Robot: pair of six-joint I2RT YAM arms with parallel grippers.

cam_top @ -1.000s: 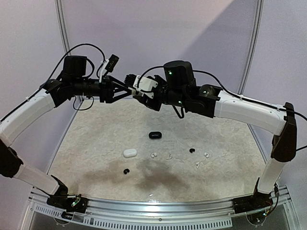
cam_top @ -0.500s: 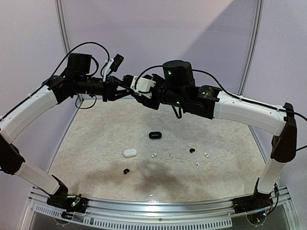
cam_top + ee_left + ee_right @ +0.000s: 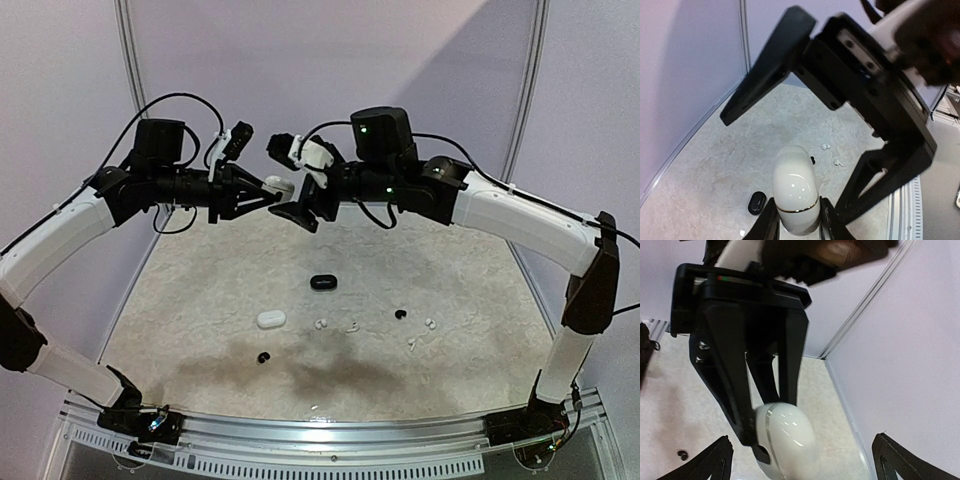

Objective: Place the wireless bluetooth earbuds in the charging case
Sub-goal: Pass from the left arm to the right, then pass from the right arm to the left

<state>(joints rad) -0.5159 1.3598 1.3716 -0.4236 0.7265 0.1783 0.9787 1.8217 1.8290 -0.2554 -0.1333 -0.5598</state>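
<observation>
High above the table, my left gripper (image 3: 268,188) (image 3: 796,222) is shut on a glossy white charging case (image 3: 281,184) (image 3: 795,187) (image 3: 787,440); its lid is closed along a gold seam. My right gripper (image 3: 293,182) (image 3: 805,460) is wide open, its jaws standing above and below the case without touching it. The wireless bluetooth earbuds lie on the table below: white ones (image 3: 321,323) (image 3: 352,325) (image 3: 430,323) (image 3: 412,343) and black ones (image 3: 401,314) (image 3: 264,357). The left wrist view also shows white earbuds (image 3: 825,146) (image 3: 838,162) past the case.
A black oval case (image 3: 322,282) (image 3: 757,202) and a second white case (image 3: 271,319) rest mid-table. Lilac walls with metal posts close off the back and sides. The right arm's black fingers (image 3: 765,75) crowd the left wrist view.
The white case has passed from the right gripper to the left. The left jaws closed on it, then the right jaws sprang wide open and let go.
</observation>
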